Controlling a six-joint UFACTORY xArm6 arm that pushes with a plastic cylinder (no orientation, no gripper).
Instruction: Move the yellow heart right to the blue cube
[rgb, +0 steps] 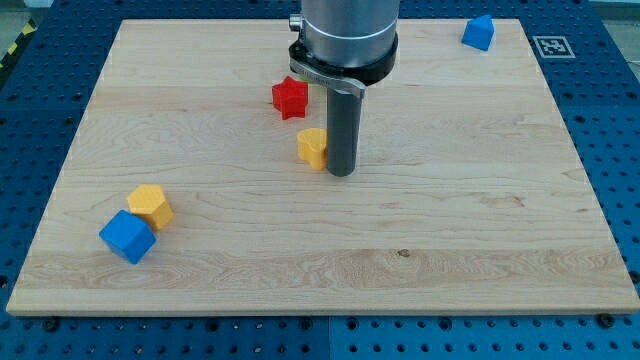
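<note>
The yellow heart (313, 147) lies near the board's middle, just below the red star (290, 97). My tip (342, 173) stands right beside the heart, on its right side, touching or nearly touching it. The blue cube (127, 236) lies at the view's lower left, far from the heart. A yellow hexagonal block (151, 205) sits against the cube's upper right corner.
Another blue block (479, 32) sits near the board's top right corner. The wooden board (450, 220) rests on a blue perforated table. The arm's grey body (345, 30) hangs over the board's top middle.
</note>
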